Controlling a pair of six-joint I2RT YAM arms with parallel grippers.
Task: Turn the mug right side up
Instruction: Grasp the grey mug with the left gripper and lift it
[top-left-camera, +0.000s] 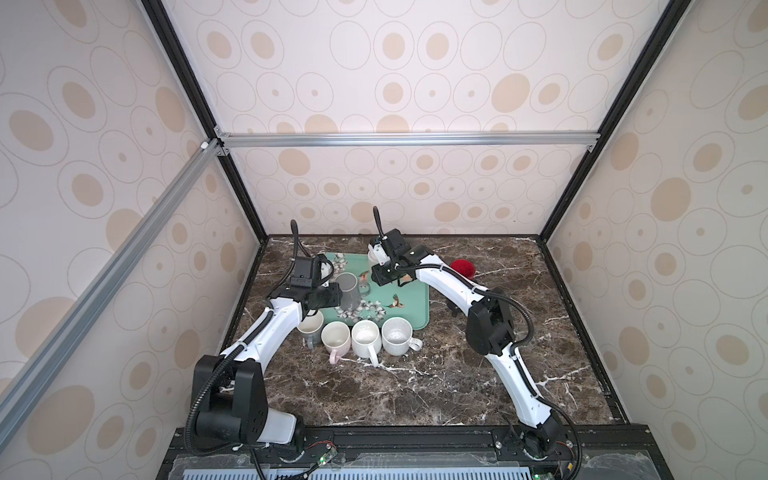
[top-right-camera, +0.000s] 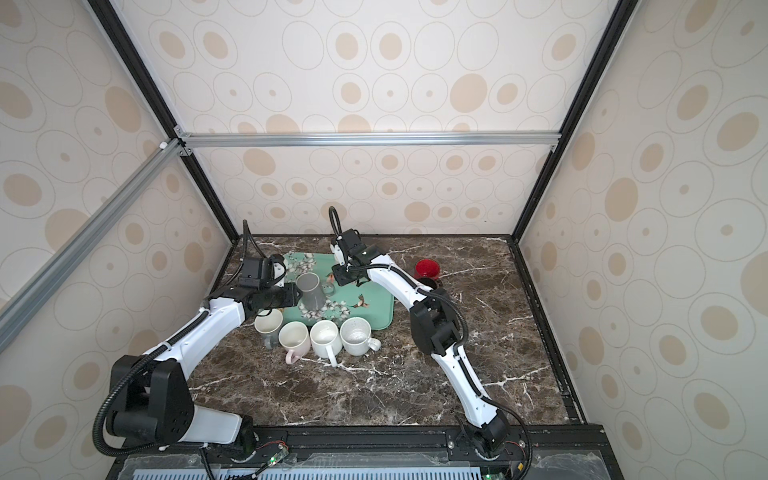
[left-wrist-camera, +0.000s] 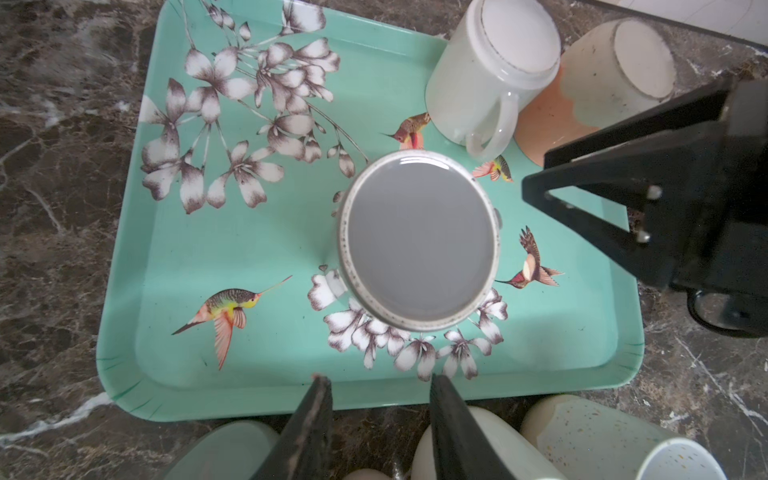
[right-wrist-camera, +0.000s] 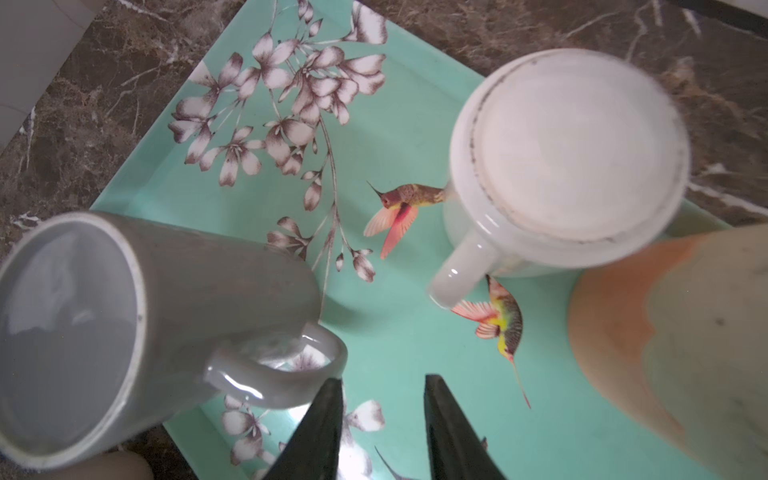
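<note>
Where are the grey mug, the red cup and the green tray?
grey mug (top-left-camera: 350, 296), in a top view, on its side wall.
red cup (top-left-camera: 463, 268), in a top view, on its middle.
green tray (top-left-camera: 415, 316), in a top view, on its bare floor.

Enclosure walls (top-left-camera: 415, 62) papered cream, tan ovals and thin ring outlines. Silver aluminium rail (top-left-camera: 407, 139) runs across the back, black corner posts (top-left-camera: 241, 191) (one each side). Dark brown marble-look surface (top-left-camera: 415, 395), white veins. Light soft, even.

Grey mug (left-wrist-camera: 419, 241) inverted on floral tray (left-wrist-camera: 257, 249), end effector (left-wrist-camera: 381, 377) parted, empty
</note>
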